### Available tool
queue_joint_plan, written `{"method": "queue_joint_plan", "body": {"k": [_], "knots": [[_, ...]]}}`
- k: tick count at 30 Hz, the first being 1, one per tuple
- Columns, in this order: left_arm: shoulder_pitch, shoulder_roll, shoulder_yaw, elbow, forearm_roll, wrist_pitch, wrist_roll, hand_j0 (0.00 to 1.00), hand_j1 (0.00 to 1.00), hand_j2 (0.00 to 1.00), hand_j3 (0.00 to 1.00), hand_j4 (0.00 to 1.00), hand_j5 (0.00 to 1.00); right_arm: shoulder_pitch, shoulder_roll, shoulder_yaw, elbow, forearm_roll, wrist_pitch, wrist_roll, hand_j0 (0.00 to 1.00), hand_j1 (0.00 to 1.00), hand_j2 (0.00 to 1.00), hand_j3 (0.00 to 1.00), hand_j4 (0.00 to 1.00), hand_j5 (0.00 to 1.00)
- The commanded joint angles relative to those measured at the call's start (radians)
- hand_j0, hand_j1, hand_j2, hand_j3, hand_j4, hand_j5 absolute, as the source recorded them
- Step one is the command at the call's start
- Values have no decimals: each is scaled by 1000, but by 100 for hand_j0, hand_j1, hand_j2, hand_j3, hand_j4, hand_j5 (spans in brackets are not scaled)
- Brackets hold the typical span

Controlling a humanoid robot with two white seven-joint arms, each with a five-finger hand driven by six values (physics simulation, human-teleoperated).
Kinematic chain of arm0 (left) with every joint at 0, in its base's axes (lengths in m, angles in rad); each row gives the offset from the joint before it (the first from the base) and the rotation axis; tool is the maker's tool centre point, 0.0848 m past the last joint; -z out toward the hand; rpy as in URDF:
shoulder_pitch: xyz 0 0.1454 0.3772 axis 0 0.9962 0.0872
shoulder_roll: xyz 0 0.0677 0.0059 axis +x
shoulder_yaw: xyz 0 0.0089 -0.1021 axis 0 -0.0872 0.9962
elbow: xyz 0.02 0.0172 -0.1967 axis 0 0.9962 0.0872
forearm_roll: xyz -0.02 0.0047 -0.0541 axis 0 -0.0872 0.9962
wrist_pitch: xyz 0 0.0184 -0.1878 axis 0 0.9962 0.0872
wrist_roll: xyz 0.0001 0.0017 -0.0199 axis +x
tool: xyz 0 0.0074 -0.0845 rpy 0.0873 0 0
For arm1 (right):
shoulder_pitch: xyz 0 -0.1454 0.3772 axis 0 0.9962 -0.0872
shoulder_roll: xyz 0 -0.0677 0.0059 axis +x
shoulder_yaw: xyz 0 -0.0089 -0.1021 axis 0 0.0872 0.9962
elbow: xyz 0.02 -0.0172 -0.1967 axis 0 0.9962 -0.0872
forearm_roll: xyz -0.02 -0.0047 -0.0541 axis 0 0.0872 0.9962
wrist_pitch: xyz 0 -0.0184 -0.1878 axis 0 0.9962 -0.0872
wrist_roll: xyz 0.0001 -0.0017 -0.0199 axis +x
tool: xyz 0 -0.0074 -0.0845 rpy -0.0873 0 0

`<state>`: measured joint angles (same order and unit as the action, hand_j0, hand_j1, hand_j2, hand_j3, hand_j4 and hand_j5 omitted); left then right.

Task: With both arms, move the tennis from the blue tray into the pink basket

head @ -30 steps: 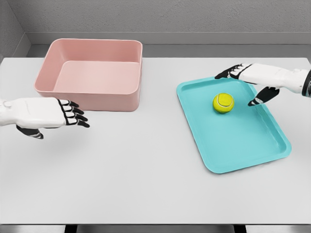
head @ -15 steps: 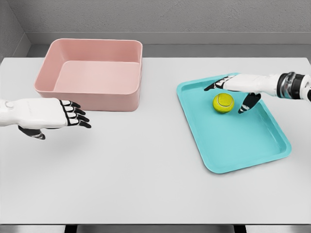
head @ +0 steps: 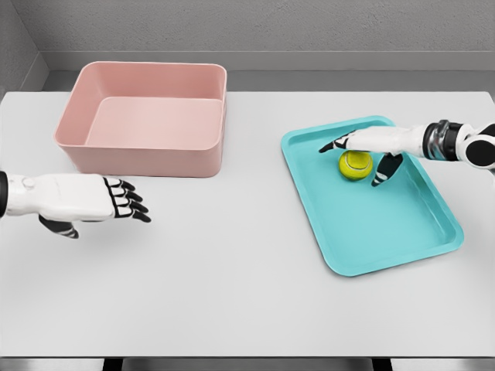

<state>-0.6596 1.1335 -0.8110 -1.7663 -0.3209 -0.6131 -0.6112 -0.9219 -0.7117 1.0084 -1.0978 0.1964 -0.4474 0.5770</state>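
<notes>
tennis ball (head: 356, 165) sits in the blue tray (head: 387, 232), right hand (head: 370, 147) spread over it ungrasped, pink basket (head: 147, 116) empty, left hand (head: 93, 199) open, idle.

Yellow tennis ball (head: 355, 165) lies in blue tray (head: 387, 232); pink basket (head: 147, 116) empty.

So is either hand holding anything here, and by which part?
Nothing is held. The right hand arches open over the yellow tennis ball without closing; the left hand is open and empty.
</notes>
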Motion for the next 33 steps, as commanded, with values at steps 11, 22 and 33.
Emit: {"method": "queue_joint_plan", "body": {"k": [11,22,33], "knots": [[-2,8,-10,1,3,2,0,100,100,100,100,100,100,0,3,18,12,-3,-2,7,86,86,86,86,86,86],[-3,8,-10,1,3,2,0,100,100,100,100,100,100,-6,8,26,15,-3,-4,9,58,58,58,58,58,58],[-6,6,-10,1,2,2,0,100,100,100,100,100,100,-64,11,22,13,-6,-82,7,54,54,54,54,54,54]]}}
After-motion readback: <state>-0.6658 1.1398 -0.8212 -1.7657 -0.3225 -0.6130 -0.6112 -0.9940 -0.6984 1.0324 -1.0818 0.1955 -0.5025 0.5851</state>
